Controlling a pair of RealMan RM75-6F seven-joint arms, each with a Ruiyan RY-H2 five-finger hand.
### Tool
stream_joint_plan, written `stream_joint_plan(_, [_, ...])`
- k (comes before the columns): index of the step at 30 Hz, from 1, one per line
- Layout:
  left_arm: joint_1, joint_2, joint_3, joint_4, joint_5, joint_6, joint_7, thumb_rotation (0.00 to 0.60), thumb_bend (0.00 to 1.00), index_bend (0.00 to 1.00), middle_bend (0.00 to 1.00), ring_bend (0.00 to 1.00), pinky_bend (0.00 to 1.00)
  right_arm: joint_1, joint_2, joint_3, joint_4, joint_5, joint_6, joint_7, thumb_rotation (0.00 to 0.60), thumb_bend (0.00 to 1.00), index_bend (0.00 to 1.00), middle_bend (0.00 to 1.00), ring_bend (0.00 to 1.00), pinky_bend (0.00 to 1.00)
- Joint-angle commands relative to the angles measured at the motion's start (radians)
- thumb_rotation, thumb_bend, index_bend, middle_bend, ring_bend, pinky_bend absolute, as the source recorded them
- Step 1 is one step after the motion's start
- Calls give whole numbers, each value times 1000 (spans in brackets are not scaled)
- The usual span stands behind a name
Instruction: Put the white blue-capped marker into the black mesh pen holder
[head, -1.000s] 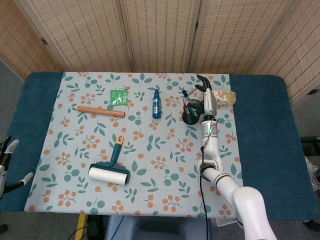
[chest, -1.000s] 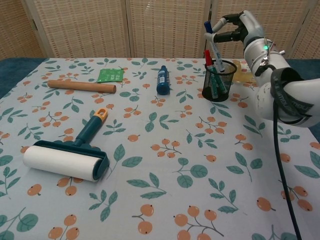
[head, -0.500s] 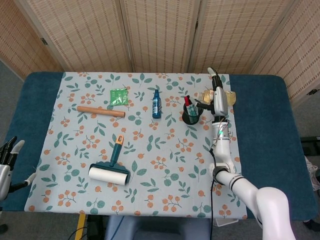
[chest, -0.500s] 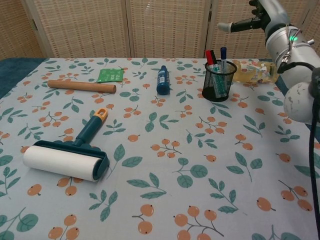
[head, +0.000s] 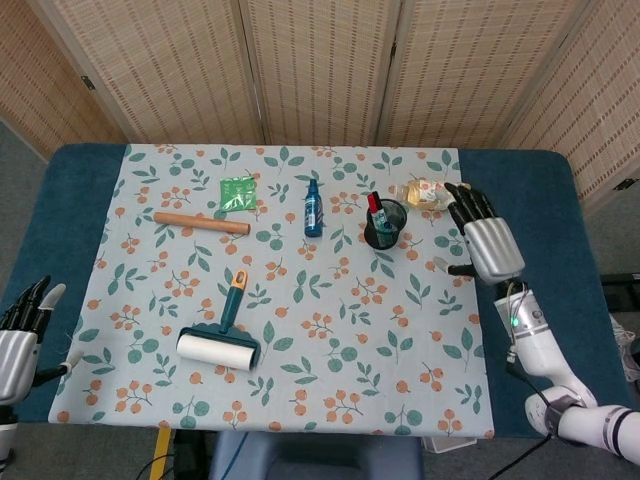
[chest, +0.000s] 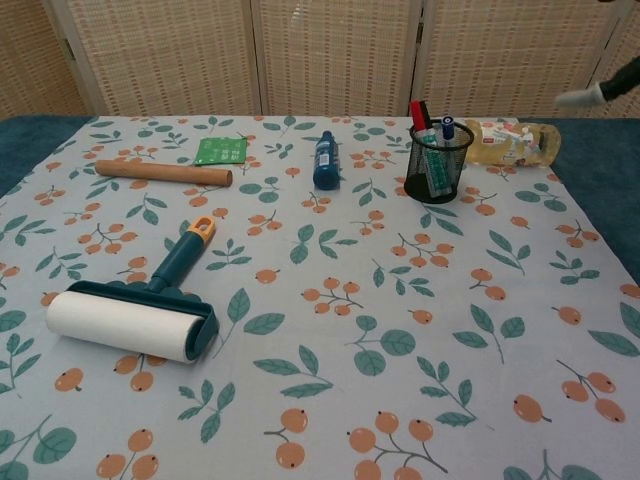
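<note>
Marker is in the cup

The white blue-capped marker (chest: 443, 150) stands inside the black mesh pen holder (chest: 438, 163), upper right. The right hand (head: 483, 238) has its fingers spread and holds nothing. If it swings close, it could knock the holder over.

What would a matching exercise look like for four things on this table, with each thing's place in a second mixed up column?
Things:
1. lint roller
2. wooden rod
3. blue bottle
4. blue-capped marker

Places:
A. upright inside the black mesh pen holder
B. near edge, on the left
C. lying just left of the holder
D. far left, beside the green packet

Pairs: 1-B, 2-D, 3-C, 4-A
</note>
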Motion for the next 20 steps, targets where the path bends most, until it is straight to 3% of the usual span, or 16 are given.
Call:
stream_joint_plan(1, [-5,-7,4,3,7,-6,12,600,206,0,0,0,219,-217,97,-194,-154,-18,129,-315,600,197,39,0,0,0])
stream_joint_plan(5, [-6,-24,-6,34,24,24,17,600,205,0,0,0,219,-317,54,-224,-92,-36,245,-297,600,215,39,0,0,0])
stream_joint_plan(12, [-12,-37,-12,45,5,10,35,600,206,0,0,0,219,-416,21,-214,-34,-109,413,-242,600,231,39,0,0,0])
stream_joint_plan(20, [-23,-44,-10,52,1,-12,37,600,206,0,0,0,219,-459,41,-204,-51,-147,448,-208,600,231,39,0,0,0])
